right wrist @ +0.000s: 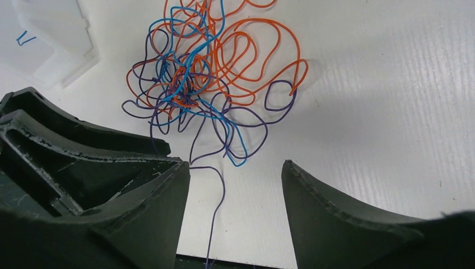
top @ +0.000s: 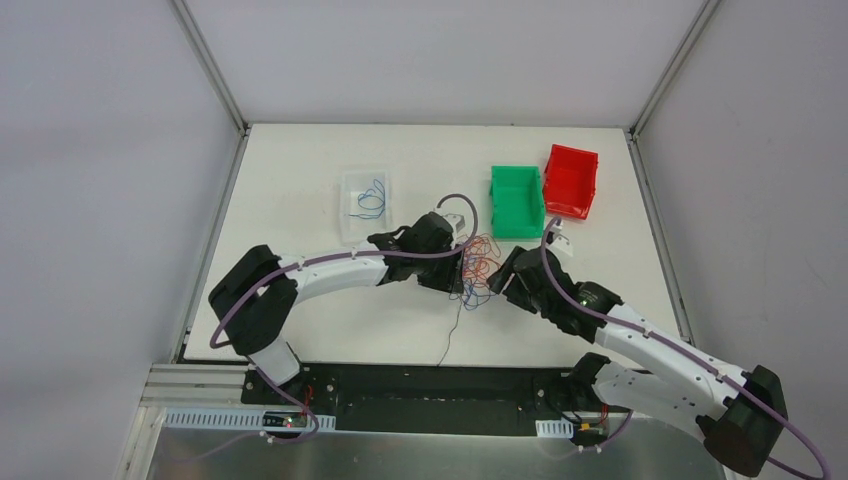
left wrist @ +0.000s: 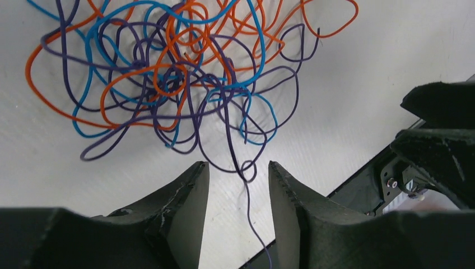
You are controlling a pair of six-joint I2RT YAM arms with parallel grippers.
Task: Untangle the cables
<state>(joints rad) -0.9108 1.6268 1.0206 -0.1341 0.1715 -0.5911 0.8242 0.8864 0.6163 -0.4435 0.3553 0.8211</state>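
Looking down the left wrist camera, I see the left gripper [left wrist: 238, 171] with its fingers parted and nothing pinched; a single dark strand [left wrist: 246, 196] runs down through the gap between them, and I cannot tell whether it brushes either finger. The cables [left wrist: 168, 73] lie as one knotted heap of orange-red, blue and dark purple loops on the white table [left wrist: 347, 112], just ahead of those fingertips, with the lowest purple loop almost at the tips. Off to that tool's right, the black fingers of the other arm show at the frame edge. The right gripper [right wrist: 235, 165] is spread wider and is also empty; the heap sits ahead of it and a little to its left, and the same thin strand drops from the knot into the space between its fingers. Close against its left side I see the left arm's fingers, and beyond them, up and to the left, a corner of the clear tray [right wrist: 50, 39]. From overhead, the two tools face each other with the heap between them and the strand trailing toward the arm bases. A loose blue wire [top: 370, 198] lies in the tray beyond the left tool; a green bin [top: 517, 200] and a red bin [top: 571, 180] stand just beside each other beyond the right one
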